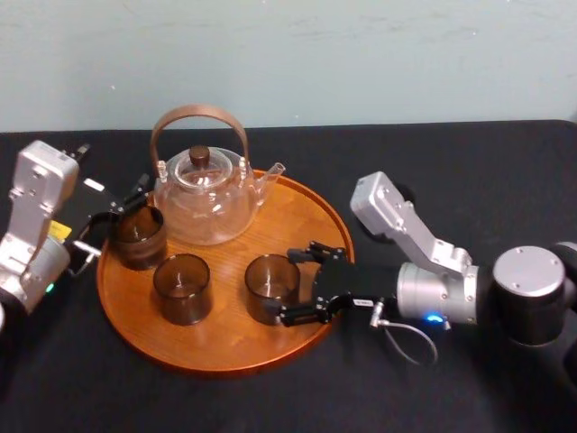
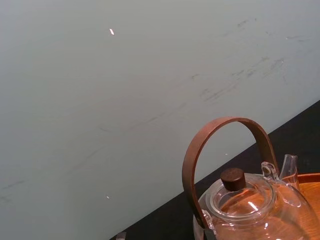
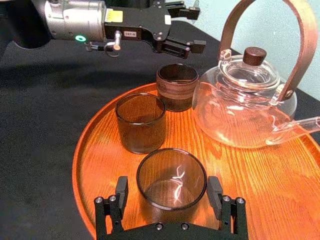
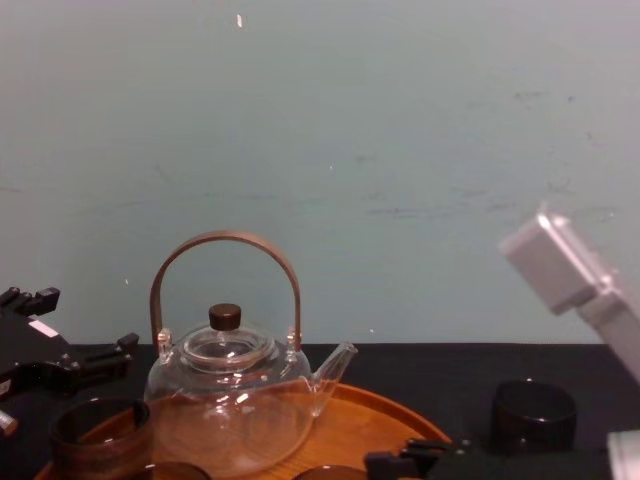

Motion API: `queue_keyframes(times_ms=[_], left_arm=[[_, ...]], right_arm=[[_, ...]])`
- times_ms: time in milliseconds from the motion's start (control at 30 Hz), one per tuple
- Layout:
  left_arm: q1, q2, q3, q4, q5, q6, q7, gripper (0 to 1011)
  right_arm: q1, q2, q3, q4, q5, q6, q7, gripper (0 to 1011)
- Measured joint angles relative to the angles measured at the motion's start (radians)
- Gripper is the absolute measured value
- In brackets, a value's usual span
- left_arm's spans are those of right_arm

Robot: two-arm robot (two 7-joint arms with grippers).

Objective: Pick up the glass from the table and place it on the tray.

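Pale green wall, faintly scuffed; black tabletop in front

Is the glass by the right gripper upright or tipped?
Upright: the glass stands rim-up on the tray, between the open fingers of the right gripper.

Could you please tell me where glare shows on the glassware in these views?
Right wrist view: white highlights streak the teapot, and a glint curls inside the nearest glass; left wrist view: small glints sit on the teapot's lid.
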Motion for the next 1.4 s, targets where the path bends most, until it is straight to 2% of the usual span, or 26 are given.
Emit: queue_keyframes(times_ms=[367, 467, 500, 600, 900, 1133, 1400], left_arm=[[0.000, 0.000, 0.000, 0.000, 0.000, 0.000, 0.000, 1001], [0.000, 0.000, 0.000, 0.000, 0.000, 0.000, 0.000, 1001], [0.000, 0.000, 0.000, 0.000, 0.000, 0.000, 0.000, 1001], [0.000, 0.000, 0.000, 0.000, 0.000, 0.000, 0.000, 1001], [0.000, 0.000, 0.000, 0.000, 0.000, 0.000, 0.000, 1001], [0.000, 0.000, 0.000, 0.000, 0.000, 0.000, 0.000, 1001], [0.000, 0.000, 0.000, 0.000, 0.000, 0.000, 0.000, 1001]], right_arm=[[-0.082, 0.109, 0.063, -0.130, 0.048, -0.015, -0.006, 1002], [-0.114, 0.143, 0.095, -0.164, 0.065, -0.023, -0.025, 1002], [-0.114, 0.143, 0.095, -0.164, 0.065, -0.023, -0.025, 1002], [-0.146, 0.164, 0.132, -0.186, 0.079, -0.026, -0.062, 1003], [-0.200, 0.173, 0.218, -0.200, 0.101, -0.016, -0.160, 1003], [-0.226, 0.148, 0.294, -0.193, 0.106, 0.012, -0.256, 1002], [-0.232, 0.115, 0.345, -0.175, 0.104, 0.041, -0.324, 1003]])
